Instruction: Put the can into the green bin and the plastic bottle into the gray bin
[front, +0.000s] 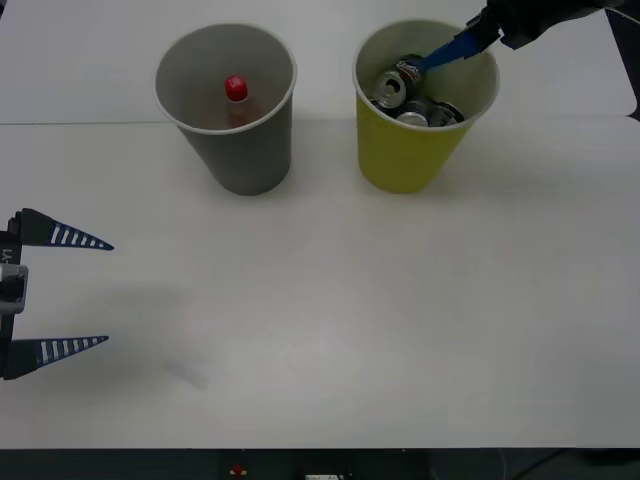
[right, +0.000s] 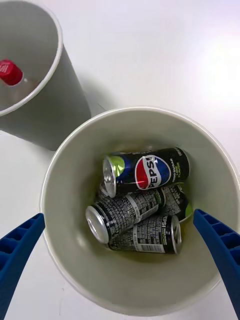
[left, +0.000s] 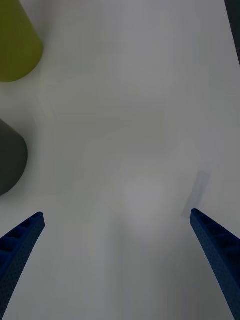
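Black printed metal can (right: 146, 171), light, slick, dentable, lies in yellow-green bin (right: 75, 260); right gripper (right: 120, 260) wide, empty; grasp mid-body.

My grippers carry blue ribbed tapered fingers (right: 220, 250); the left gripper (front: 85, 292) has a dark body with, perhaps, white lettering.

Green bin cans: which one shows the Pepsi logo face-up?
The topmost can, lying on its side across the pile in the green bin; the cans below show only fine-print sides.
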